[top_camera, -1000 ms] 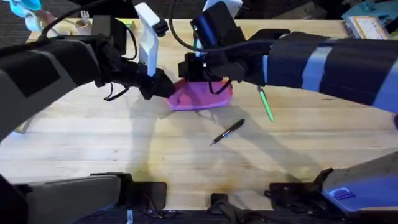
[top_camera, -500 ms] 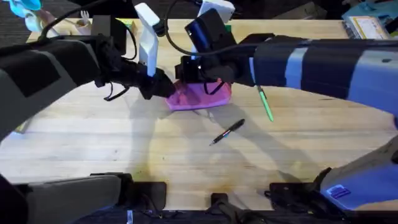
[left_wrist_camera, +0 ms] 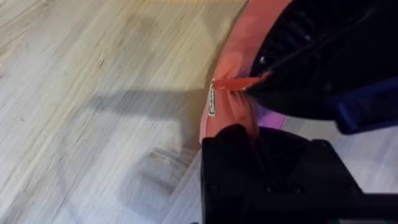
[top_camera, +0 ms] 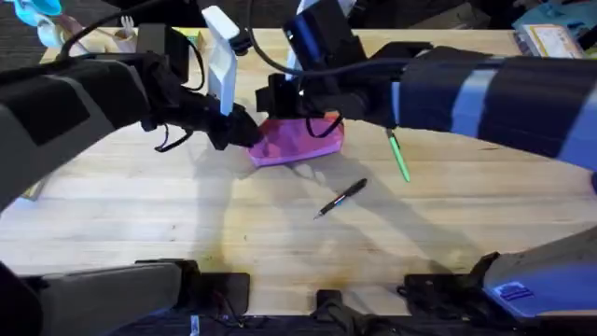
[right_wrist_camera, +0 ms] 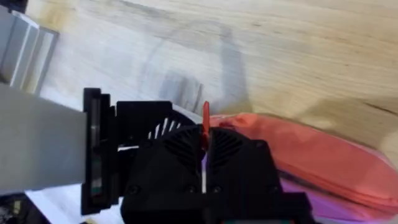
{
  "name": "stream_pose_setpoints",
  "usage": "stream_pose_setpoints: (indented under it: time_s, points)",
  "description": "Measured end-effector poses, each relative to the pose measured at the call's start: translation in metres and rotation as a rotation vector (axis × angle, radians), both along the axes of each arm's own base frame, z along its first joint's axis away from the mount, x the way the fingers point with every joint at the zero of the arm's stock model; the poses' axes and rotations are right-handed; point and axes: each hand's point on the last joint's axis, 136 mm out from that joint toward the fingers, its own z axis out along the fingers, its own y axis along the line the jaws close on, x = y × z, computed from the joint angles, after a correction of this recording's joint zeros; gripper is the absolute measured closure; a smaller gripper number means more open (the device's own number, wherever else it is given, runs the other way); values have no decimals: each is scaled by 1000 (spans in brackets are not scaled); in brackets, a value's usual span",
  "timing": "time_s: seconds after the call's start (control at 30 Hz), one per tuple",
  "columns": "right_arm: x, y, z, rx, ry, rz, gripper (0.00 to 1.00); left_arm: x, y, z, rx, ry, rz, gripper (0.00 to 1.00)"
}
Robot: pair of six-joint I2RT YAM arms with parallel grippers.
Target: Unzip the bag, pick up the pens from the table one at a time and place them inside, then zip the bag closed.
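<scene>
The pink bag (top_camera: 303, 140) lies on the table (top_camera: 280, 233) at the back middle. My left gripper (top_camera: 250, 133) is shut on the bag's left end, and its black fingers pinch the pink fabric (left_wrist_camera: 239, 121). My right gripper (top_camera: 280, 105) hovers over the bag's left part, shut on the small pink zipper pull (right_wrist_camera: 206, 124), also seen as a flat pull tab (left_wrist_camera: 239, 83). The light green pen (top_camera: 399, 157) lies to the right of the bag. The black pen (top_camera: 340, 198) lies nearer the front, at a slant.
A white bracket is fixed to my left gripper. Small items (top_camera: 56, 23) sit at the far left corner and a box (top_camera: 550, 37) at the far right. Bare wood stretches across the front half.
My right gripper has slid a little to the left along the top of the bag, holding the pull. The bag's right end shifted slightly left. The left gripper and both pens stayed put.
</scene>
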Motion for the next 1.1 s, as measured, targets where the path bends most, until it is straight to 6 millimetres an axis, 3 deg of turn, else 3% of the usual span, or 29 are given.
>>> stream_pose_setpoints:
  time_s: [0.37, 0.43, 0.57, 0.6, 0.63, 0.83, 1.1]
  points:
    - [-12, -11, 5, -18, 41, 8, 966, 0, 0, 0, -5, 1, -1, 959]
    - [-12, -11, 9, -1, 43, 16, 768, 1, -1, 1, -10, -5, -3, 959]
    - [-19, -8, 26, 43, 41, 51, 189, 1, -2, 2, -10, -8, -5, 959]
    - [-20, -11, 26, 41, 49, 51, 75, 1, -2, 2, -13, -8, -5, 959]
    - [-20, -15, 26, 39, 56, 48, 23, 1, -2, 2, -12, -8, -3, 959]
    - [-14, -50, 22, -10, 105, 3, 4, 1, -2, 2, -12, -9, -5, 959]
    - [-14, -93, 39, -83, 57, 14, 4, 1, -2, 2, -12, -10, -5, 959]
